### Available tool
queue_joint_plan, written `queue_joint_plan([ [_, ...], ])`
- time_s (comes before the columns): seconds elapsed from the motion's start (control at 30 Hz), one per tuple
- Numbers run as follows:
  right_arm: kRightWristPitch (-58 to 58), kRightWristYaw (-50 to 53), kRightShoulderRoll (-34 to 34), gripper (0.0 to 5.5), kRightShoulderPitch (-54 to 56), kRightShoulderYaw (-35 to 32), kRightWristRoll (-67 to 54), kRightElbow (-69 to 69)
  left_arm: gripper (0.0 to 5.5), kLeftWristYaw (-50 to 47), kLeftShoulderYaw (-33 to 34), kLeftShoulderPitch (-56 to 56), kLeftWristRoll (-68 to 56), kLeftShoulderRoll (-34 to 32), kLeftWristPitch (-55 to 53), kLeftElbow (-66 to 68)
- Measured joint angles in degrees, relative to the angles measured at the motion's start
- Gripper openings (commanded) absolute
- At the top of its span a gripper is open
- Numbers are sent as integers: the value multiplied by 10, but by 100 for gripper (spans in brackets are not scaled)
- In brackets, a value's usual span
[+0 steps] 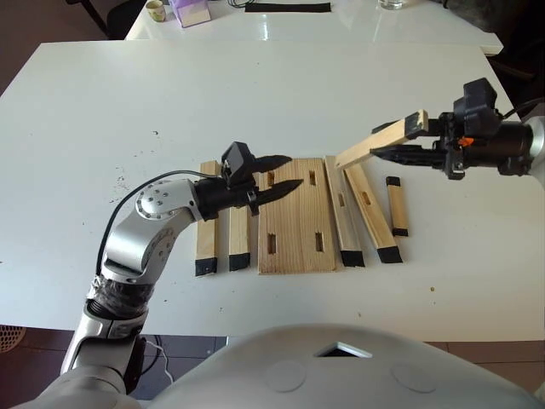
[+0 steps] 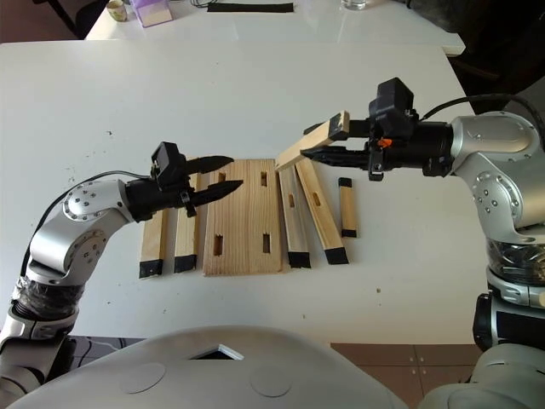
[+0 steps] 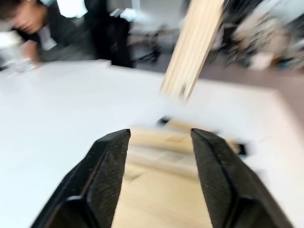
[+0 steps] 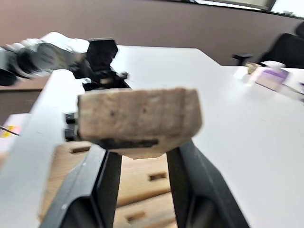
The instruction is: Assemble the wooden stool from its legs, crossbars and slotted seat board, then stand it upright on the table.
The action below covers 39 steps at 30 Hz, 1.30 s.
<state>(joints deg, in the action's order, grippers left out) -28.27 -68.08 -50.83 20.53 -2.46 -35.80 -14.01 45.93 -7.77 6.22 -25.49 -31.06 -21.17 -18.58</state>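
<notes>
Right hand [image 1: 383,150] clamps stiff, light wooden bar [image 1: 358,151], centre-right; mid-length hold likely steadier. Left hand [image 1: 290,170] open over seat board [image 1: 294,230].

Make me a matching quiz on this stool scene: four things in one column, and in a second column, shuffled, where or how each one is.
Column one:
1. slotted seat board
2. left hand
3. right hand
4. short bar with black ends

Column two:
A. shut on a raised wooden piece
B. lying flat in the middle of the laid-out parts
C. open, above the seat board's left edge
D. lying farthest to the robot's right

Pairs: 1-B, 2-C, 3-A, 4-D
</notes>
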Motion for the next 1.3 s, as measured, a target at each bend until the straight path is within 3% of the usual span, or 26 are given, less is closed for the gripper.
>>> queue_joint_plan([
  [0.13,85,-44,-15,130,-10,30,79,48,275,-1,0,-5,34,1,44,35],
  [0.4,151,-129,-34,130,-39,73,138,93,275,3,0,-21,42,7,65,34],
  [0.83,259,-125,-7,130,-42,98,209,160,275,5,-12,-41,59,16,69,17],
  [1.3,274,-155,-14,130,-55,119,215,170,275,5,-12,-37,61,25,73,14],
])
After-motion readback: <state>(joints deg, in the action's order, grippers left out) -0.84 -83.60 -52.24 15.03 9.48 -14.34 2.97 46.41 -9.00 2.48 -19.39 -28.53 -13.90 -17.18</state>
